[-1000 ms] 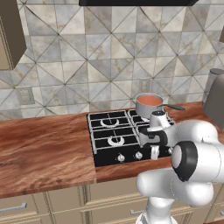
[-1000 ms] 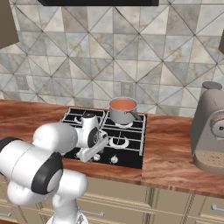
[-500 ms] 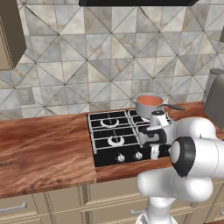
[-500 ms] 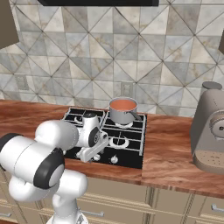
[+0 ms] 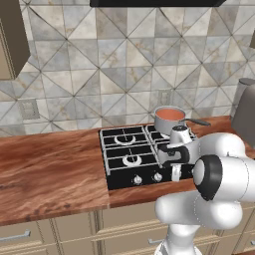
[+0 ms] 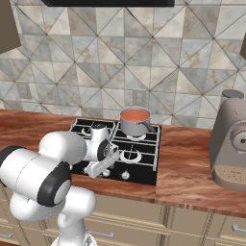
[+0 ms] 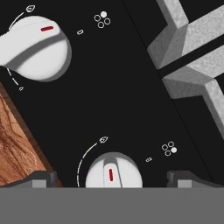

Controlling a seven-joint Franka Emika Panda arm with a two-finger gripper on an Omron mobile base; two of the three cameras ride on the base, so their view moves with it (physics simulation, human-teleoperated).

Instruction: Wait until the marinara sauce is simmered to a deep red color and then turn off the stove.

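The marinara sauce (image 5: 171, 114) (image 6: 135, 115) is an orange-red disc in a small steel saucepan (image 5: 166, 123) (image 6: 132, 126) on the back right burner of the black stove (image 5: 124, 149) (image 6: 144, 166). My gripper (image 5: 175, 172) (image 6: 98, 169) (image 7: 113, 179) points down at the stove's front knob row, open. In the hand view a white knob (image 7: 113, 171) with a red mark sits between the two fingertips (image 7: 38, 178), which stand apart from it. Another knob (image 7: 36, 48) lies at the upper left.
A grey coffee machine (image 6: 233, 144) (image 5: 244, 112) stands on the wooden counter (image 5: 50, 169) (image 6: 187, 173) right of the stove. The saucepan's dark handle (image 5: 196, 121) sticks out to the right. Grey grates (image 7: 197, 57) rise just beyond the knobs.
The hand has stayed at about the same height over the knob row and the arm's elbow has shifted a little. The sauce looks the same colour, and the gripper stays open.
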